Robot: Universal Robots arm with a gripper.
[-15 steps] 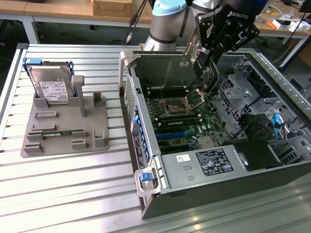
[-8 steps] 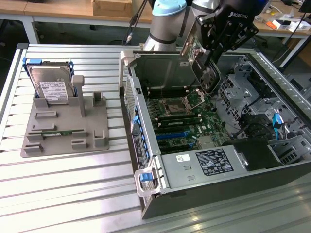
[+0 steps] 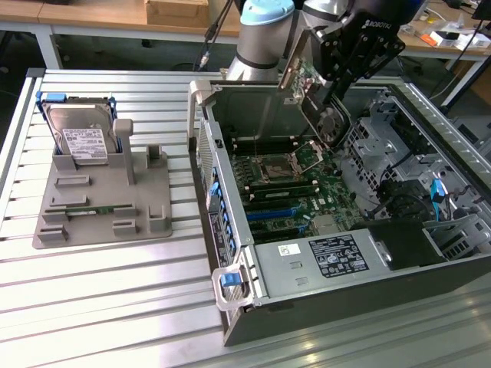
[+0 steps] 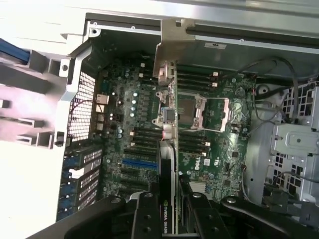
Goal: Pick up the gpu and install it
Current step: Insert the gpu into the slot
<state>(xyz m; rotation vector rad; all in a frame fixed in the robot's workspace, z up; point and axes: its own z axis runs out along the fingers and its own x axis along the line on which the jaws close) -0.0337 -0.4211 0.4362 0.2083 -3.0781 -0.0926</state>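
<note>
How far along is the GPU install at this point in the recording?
Done: the slim black graphics card with a silver bracket is picked up. In hand: the gripper has its jaws clamped on it, holding it tilted over the green motherboard inside the open grey computer case. Left: seating it; the card hangs above the board, not in any slot.

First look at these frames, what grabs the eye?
The gpu is clamped between the fingers and hangs tilted above the motherboard inside the open computer case. On the exterior view's left, a hard drive stands upright in a grey holder on the slatted metal table.
</note>
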